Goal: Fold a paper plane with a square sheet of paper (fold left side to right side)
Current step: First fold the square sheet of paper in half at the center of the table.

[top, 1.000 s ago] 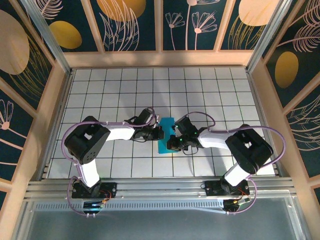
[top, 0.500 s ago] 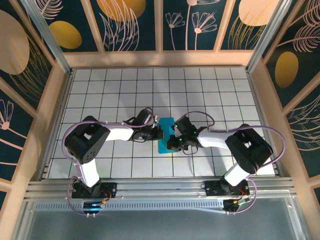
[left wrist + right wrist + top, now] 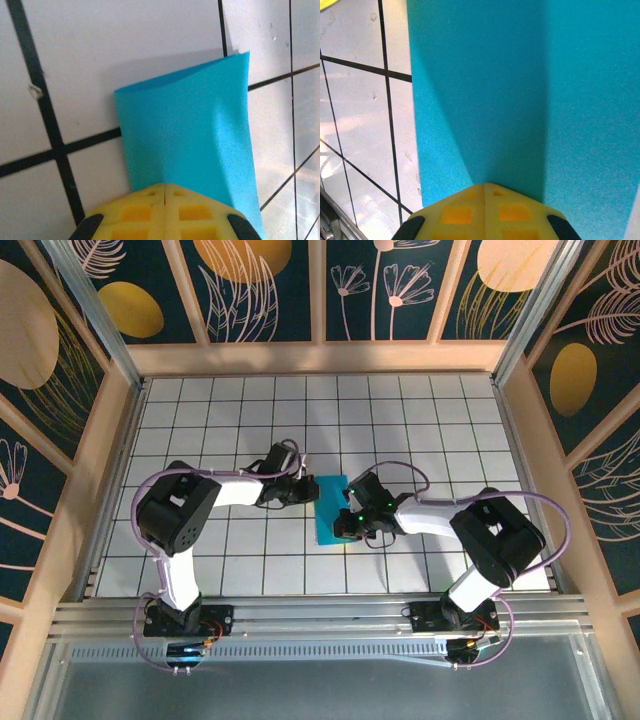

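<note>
Partly, right claw [image 3: 485,192] overlaps folded paper [image 3: 328,498].

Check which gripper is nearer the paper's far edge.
Left. The left gripper sits at the paper by its far-left corner; the right gripper sits on its right side, closer to the near edge.

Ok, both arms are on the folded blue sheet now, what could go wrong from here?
1. The square sheet of paper bulges and casts a shadow at its far edge, so the fold may spring open if pressure eases.
2. The shut left fingers and right fingers both sit at its edges; any sideways slide could drag it and skew the crease.
</note>
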Controlling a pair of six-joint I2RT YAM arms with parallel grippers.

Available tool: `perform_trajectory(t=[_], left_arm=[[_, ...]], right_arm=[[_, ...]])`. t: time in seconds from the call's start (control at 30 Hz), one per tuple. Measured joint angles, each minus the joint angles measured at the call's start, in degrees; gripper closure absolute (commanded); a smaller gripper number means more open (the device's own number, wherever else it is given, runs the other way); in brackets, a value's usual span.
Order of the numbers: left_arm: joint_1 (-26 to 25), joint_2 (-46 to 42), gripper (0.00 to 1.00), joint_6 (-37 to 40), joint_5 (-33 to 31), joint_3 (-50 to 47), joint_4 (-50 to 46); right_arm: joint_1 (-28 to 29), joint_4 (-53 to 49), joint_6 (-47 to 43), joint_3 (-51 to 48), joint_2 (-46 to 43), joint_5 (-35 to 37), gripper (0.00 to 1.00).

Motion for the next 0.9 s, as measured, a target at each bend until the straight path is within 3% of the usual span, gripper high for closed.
perform_trajectory(t=[0.9], left_arm=[[4.00, 7.82, 1.00, 1.79, 0.81, 11.96, -3.93]], right_arm=[[-0.02, 1.38, 0.04, 0.31, 0.37, 1.92, 1.00]])
